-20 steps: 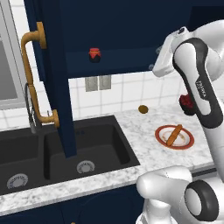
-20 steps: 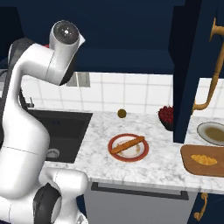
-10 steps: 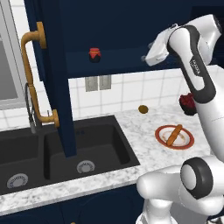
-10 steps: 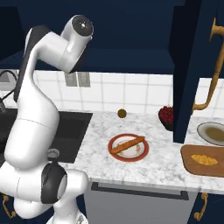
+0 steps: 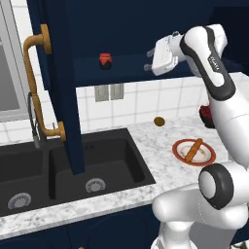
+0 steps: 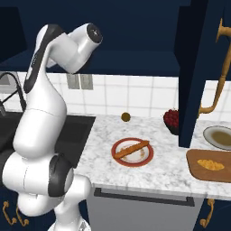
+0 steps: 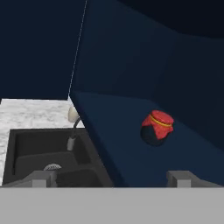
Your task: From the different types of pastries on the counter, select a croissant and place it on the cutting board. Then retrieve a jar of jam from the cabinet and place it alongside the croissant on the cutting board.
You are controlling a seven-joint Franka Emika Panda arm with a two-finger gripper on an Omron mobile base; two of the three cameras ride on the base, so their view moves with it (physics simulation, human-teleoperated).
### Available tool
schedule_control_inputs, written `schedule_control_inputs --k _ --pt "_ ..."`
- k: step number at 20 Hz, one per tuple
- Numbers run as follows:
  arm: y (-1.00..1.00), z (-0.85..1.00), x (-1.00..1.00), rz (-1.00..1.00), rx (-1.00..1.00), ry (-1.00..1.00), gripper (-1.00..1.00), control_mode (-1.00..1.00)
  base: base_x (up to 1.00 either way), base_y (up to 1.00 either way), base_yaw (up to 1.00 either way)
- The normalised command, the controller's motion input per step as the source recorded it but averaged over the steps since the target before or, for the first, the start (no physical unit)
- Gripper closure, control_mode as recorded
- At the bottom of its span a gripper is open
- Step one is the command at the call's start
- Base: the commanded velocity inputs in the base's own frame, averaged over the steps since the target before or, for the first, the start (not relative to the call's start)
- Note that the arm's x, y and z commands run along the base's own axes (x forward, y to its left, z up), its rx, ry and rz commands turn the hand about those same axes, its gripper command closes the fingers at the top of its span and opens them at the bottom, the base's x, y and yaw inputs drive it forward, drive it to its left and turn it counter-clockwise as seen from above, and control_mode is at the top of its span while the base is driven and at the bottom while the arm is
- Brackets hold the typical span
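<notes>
My pincer (image 7: 112,177): jaws spread wide, empty, clear of the small red dark-bodied jam jar (image 7: 157,127) on the navy cabinet shelf (image 7: 131,144).

The small red jar of jam (image 7: 157,128) stands upright on the open navy cabinet's (image 5: 63,97) shelf. The golden croissant (image 6: 211,164) lies on the brown cutting board (image 6: 198,171) on the marble tabletop (image 6: 162,167).

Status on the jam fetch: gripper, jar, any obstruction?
Gripper open, empty, level with the cabinet shelf. Jar of jam upright on shelf, untouched. Croissant on cutting board. Cabinet door open; path clear.
</notes>
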Motion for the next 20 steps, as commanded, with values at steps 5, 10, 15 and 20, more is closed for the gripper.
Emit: schedule_control_inputs --k 5,10,15,20 --pt "0.33 0.17 0.41 0.0 0.0 0.02 -1.0 -1.0 0.0 0.0 0.0" --pt "0.27 -0.16 0.18 0.01 0.0 0.05 -1.0 -1.0 0.0 0.0 0.0" --pt "0.31 -0.01 0.41 0.0 0.1 0.15 -1.0 -1.0 0.0 0.0 0.0" --pt "0.27 -0.01 0.33 0.01 0.06 0.15 -1.0 -1.0 0.0 0.0 0.0"
